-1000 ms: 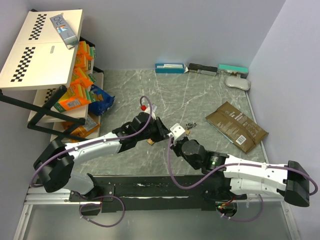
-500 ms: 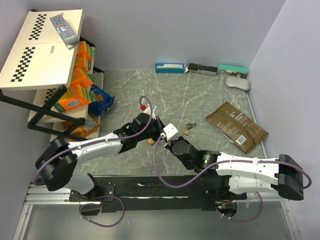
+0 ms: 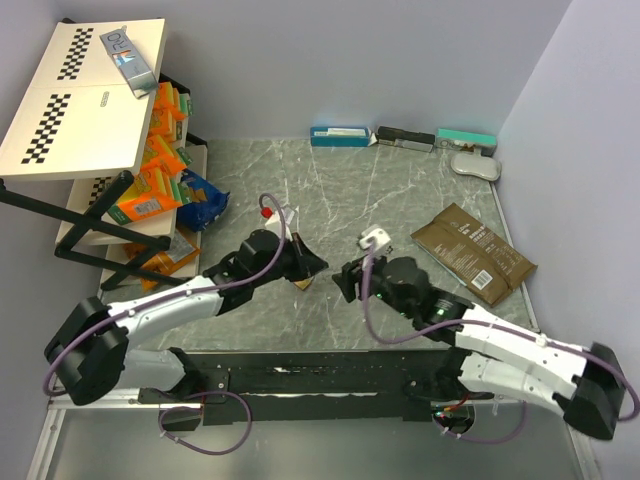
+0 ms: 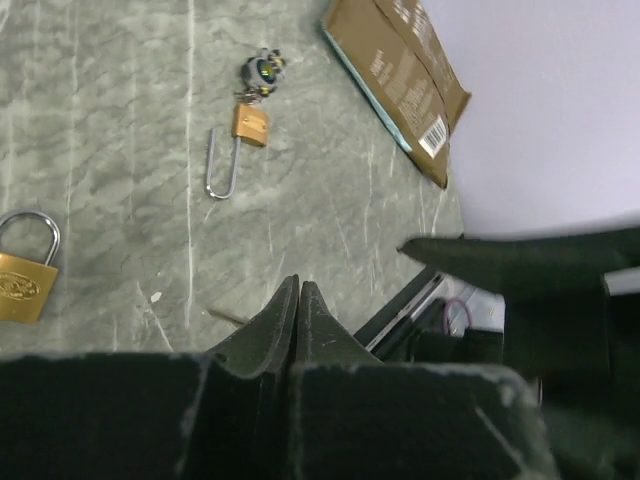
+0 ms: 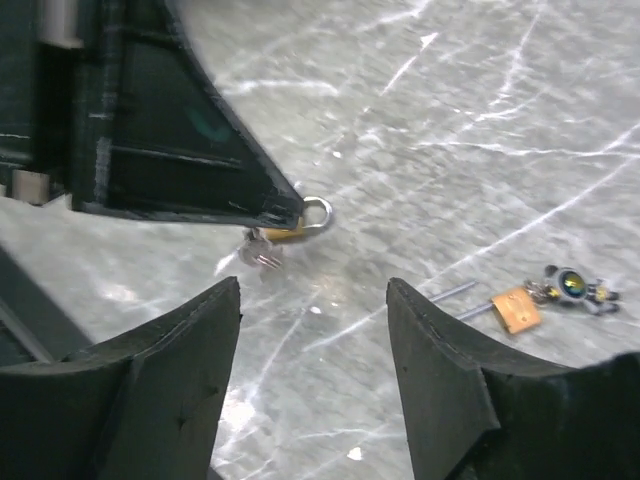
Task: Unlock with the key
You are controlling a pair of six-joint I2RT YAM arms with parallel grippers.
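Our right tool (image 5: 312,300) hangs released; our left tool (image 4: 298,297) stays clenched near the brass padlock (image 4: 24,283).

Left arm (image 3: 170,300) reaches rightward, low; left gripper (image 4: 298,290) fingers pressed tight together. Right arm (image 3: 500,335) bent leftward; right gripper (image 5: 313,287) fingers spread wide apart.

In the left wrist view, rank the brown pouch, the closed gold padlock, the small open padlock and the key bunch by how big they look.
Largest to smallest:
1. brown pouch
2. closed gold padlock, though it lies nearer the camera, so its lead may be flattered
3. small open padlock
4. key bunch
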